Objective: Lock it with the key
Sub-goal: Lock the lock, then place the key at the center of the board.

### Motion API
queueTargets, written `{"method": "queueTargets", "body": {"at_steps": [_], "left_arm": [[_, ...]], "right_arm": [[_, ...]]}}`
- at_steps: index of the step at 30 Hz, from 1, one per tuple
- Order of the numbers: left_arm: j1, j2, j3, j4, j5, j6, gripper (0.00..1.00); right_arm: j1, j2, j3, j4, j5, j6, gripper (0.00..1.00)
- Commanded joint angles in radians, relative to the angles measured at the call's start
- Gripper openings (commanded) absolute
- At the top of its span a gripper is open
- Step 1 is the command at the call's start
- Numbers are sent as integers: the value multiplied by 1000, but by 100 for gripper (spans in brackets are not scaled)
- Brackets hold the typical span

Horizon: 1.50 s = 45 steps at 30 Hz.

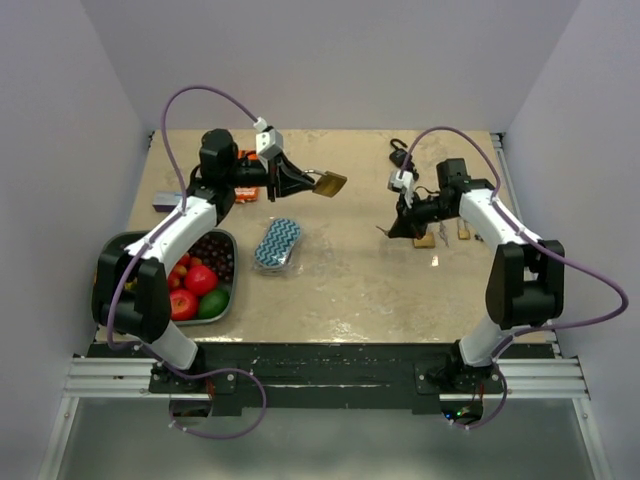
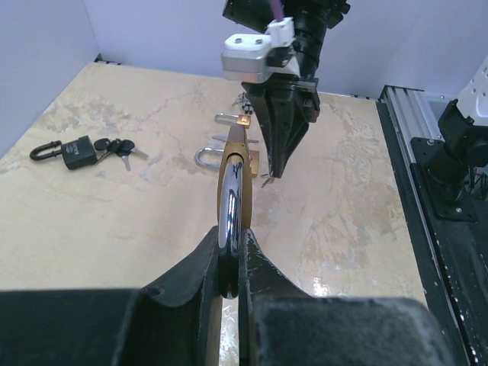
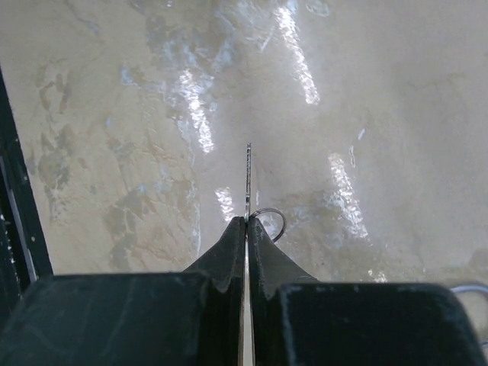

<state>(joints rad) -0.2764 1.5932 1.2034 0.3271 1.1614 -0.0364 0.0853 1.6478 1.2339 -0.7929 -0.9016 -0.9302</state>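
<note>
the left gripper [image 1: 306, 181] is raised over the far left part of the table [image 1: 350, 290], its jaws clenched on the steel shackle of a brass padlock [image 1: 331, 184]. in the left wrist view the shackle is pinched between the two fingers and the brass body points away from them edge-on, clear of the table. the right gripper [image 1: 394, 231] hangs to the right of the padlock, tilted down and toward the left, with bare table between the two. its jaws are pressed tight on a key [image 3: 248, 179]. the right wrist view shows the key edge-on as a thin blade sticking straight out past the fingertips, with a small ring [image 3: 269, 223] just beside the right finger. the key tip points roughly toward the padlock but is apart from it, not in it. a bowl [image 1: 235, 262] of fruit [image 1: 200, 280] sits at the near left under the left arm, and a blue zigzag pouch [image 1: 277, 245] lies just right of it. a black padlock [image 2: 76, 152] with a bunch of keys on it lies at the far side of the table. two small locks [image 1: 425, 240] lie close by the right arm.
</note>
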Motion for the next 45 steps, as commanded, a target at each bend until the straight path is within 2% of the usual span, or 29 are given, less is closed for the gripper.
{"method": "queueTargets", "body": {"at_steps": [1, 5, 11, 20, 29, 30, 31, 32, 33, 36, 40, 42, 45], "left_arm": [[-7, -53, 5, 35, -38, 70, 0], [-9, -58, 4, -66, -92, 140, 0], [-20, -39, 16, -181, -146, 191, 0], [-46, -49, -28, -183, -175, 205, 0], [-58, -44, -50, -174, -183, 201, 0], [-60, -38, -51, -175, -181, 198, 0], [-61, -36, -50, -178, -183, 197, 0], [-64, -32, -48, -189, -181, 199, 0], [-66, -23, -42, -197, -183, 201, 0], [-75, -4, -24, -244, -193, 205, 0], [-102, 17, 5, -318, -226, 205, 0], [-128, 40, 36, -378, -262, 167, 0], [-156, 103, 111, -453, -238, 72, 0]], "right_arm": [[-2, 49, 33, 109, 142, 219, 0], [-4, 61, 12, 233, 262, 509, 0], [-4, 93, -22, 322, 368, 720, 0], [-4, 153, -66, 376, 428, 870, 0], [-2, 179, -97, 409, 471, 923, 0], [-4, 178, -99, 411, 475, 923, 3], [-2, 184, -99, 415, 471, 923, 11], [-2, 185, -96, 414, 460, 923, 20], [-2, 188, -91, 405, 449, 950, 35], [-2, 188, -77, 386, 440, 959, 56], [-1, 147, -38, 366, 406, 944, 63], [4, 89, -27, 388, 388, 935, 69], [42, 23, -17, 402, 371, 842, 78]]}}
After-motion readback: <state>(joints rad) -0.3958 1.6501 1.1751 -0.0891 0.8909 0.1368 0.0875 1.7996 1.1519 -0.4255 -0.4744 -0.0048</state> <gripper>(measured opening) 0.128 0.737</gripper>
